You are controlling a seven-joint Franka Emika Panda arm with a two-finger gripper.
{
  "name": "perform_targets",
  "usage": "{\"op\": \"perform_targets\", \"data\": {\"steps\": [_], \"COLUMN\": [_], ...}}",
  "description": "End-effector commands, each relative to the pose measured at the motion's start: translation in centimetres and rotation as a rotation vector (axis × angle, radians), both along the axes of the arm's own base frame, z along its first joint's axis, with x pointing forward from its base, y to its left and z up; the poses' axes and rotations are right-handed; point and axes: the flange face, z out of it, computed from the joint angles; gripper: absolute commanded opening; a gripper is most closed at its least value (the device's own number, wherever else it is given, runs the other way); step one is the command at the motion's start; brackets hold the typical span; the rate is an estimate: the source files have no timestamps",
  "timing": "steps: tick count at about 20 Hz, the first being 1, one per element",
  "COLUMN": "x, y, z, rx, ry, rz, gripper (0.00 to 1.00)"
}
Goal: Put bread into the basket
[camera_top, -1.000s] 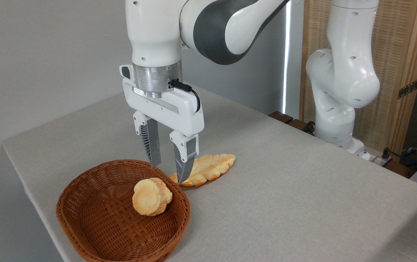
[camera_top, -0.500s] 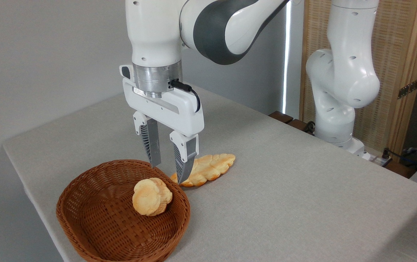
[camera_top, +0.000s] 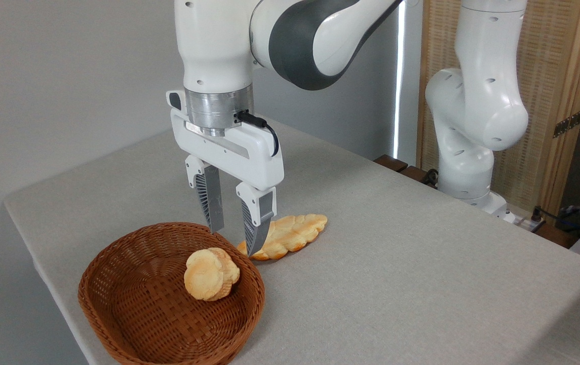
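Hovering over the basket's point(camera_top: 117, 299) far rim, hand point(camera_top: 234, 241) points straight down, fingers fully open, holding nothing. Bread point(camera_top: 290, 234), the long braided loaf, lies flat on the grey surface point(camera_top: 396, 263) just behind the basket, its near end hidden behind the right finger point(camera_top: 255, 230); whether that finger touches the loaf cannot be told from this view. Round bun point(camera_top: 211, 274) leans against the basket's inner wall on the right side, near the rim.

Step in hand looks like lining up for the grasp on the loaf; bread not yet in the basket, so the task is early. To do it well: shift the hand back and to the right so it centres over the loaf's middle, not its tapered tip. The loaf runs diagonally, so the fingers should close across its narrow width. Current gap looks about enough for that width. Descend until the fingertips straddle the sides low down, then close gently, since the loaf may be soft. Lift clear of the rim before moving over. Drop in the open left part of the basket, away from the bun. Risk: a tip-end grasp lets the loaf swing or slip.
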Motion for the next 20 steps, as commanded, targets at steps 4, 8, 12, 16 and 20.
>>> {"op": "perform_targets", "data": {"steps": [4, 8, 12, 16, 20], "x": [-0.2, -0.2, -0.4, -0.7, -2.4], "y": [0.3, 0.2, 0.2, 0.2, 0.5], "z": [0.7, 0.6, 0.7, 1.0, 0.9], "rx": [0.012, 0.012, 0.012, 0.009, -0.003], "ry": [0.003, 0.004, 0.008, 0.005, 0.029], "rz": [-0.002, -0.004, -0.007, -0.011, -0.016], "gripper": [1.00, 1.00, 1.00, 1.00, 1.00]}}
